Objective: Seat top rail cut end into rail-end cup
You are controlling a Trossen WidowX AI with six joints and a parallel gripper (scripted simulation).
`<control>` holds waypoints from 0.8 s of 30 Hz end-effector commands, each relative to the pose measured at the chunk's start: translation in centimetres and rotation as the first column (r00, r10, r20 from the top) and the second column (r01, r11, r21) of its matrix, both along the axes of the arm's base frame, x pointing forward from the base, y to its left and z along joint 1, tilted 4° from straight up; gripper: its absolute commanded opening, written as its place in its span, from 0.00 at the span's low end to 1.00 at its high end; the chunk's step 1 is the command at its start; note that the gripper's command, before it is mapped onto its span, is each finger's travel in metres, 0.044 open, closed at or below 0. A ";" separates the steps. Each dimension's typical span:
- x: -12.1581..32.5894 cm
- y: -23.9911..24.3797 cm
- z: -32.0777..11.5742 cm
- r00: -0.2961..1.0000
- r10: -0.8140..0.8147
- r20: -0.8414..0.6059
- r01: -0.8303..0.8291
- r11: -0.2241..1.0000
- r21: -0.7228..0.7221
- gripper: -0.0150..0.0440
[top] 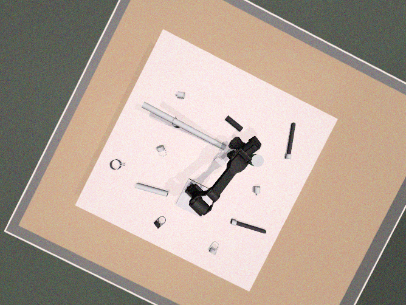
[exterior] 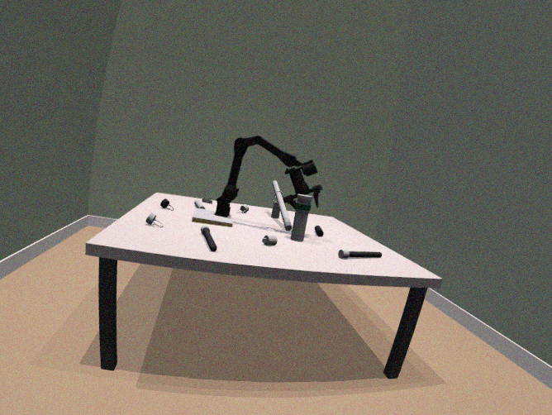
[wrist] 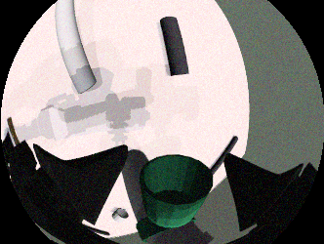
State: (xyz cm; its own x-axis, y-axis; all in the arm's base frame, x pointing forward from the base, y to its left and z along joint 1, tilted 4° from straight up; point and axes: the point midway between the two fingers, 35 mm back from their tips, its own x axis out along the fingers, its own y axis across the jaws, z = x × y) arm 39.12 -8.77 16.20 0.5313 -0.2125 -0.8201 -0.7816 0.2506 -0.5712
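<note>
Rail point(top: 200, 133) point(exterior: 281, 205) point(wrist: 68, 46), from above, slants through the loop cap point(top: 175, 126), its right end near the gripper point(top: 243, 149) point(exterior: 303, 200) point(wrist: 177, 181). Outside view: the rail's near end sits low, left of the big post point(exterior: 299, 222); the green band point(exterior: 303, 206) is up near the post cap point(exterior: 304, 197). Wrist view: released fingers stand spread either side of the green cup point(wrist: 176, 192), nothing gripped; the rail's cut end lies outside the cup, far and left.

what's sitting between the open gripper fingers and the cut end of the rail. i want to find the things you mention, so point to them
In the wrist view, the green cup point(wrist: 168, 212) sits between the fingers; from there to the rail's cut end point(wrist: 87, 86), only shadows.
</note>
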 end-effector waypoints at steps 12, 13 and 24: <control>0.2 0.0 -0.4 1.000 0.009 -0.004 -0.009 1.000 0.001 0.47; 0.2 0.0 -0.4 1.000 0.009 -0.004 -0.009 1.000 0.001 0.42; -0.4 0.2 -0.5 0.997 0.076 -0.008 -0.076 0.997 -0.003 0.25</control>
